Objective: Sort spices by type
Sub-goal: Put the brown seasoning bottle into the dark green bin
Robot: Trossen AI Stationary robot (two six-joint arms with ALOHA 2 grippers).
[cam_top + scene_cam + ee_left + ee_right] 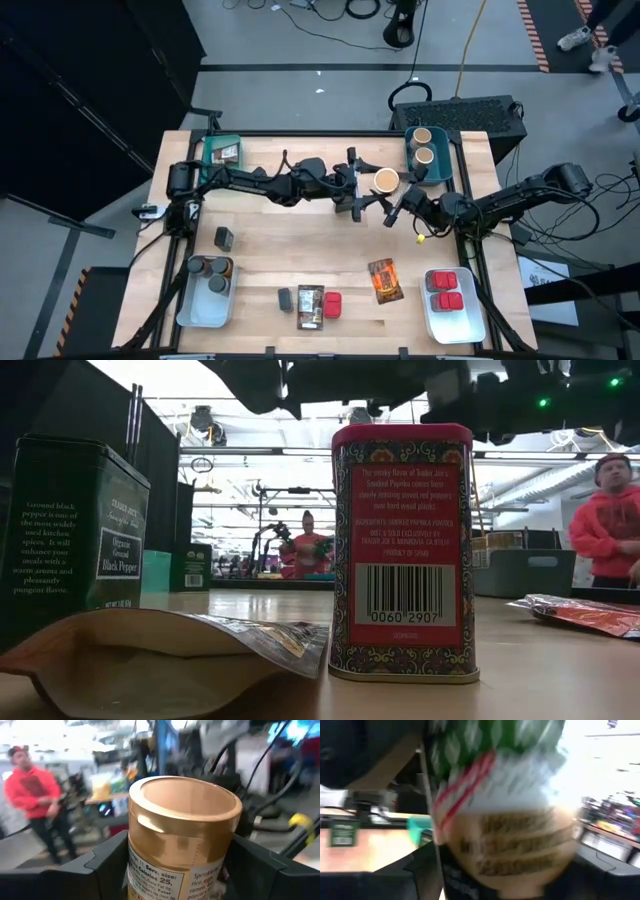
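Both grippers are meeting at 1 tan cylinder (386, 181) near the surface's far edge. The left gripper (368, 190) is gripping it; the right gripper (400, 207) is flanking it, its grip unclear.

The tabletop (300, 255) was light wood, smooth and matt. The tan round can (182, 837) had a shiny gold skin, and its lid looked smooth. The red tin (403, 550) looked like metal with a glossy printed label. The dark green tin (72, 535) looked like metal with a dull shine. The brown packet (165, 650) looked like matt paper.
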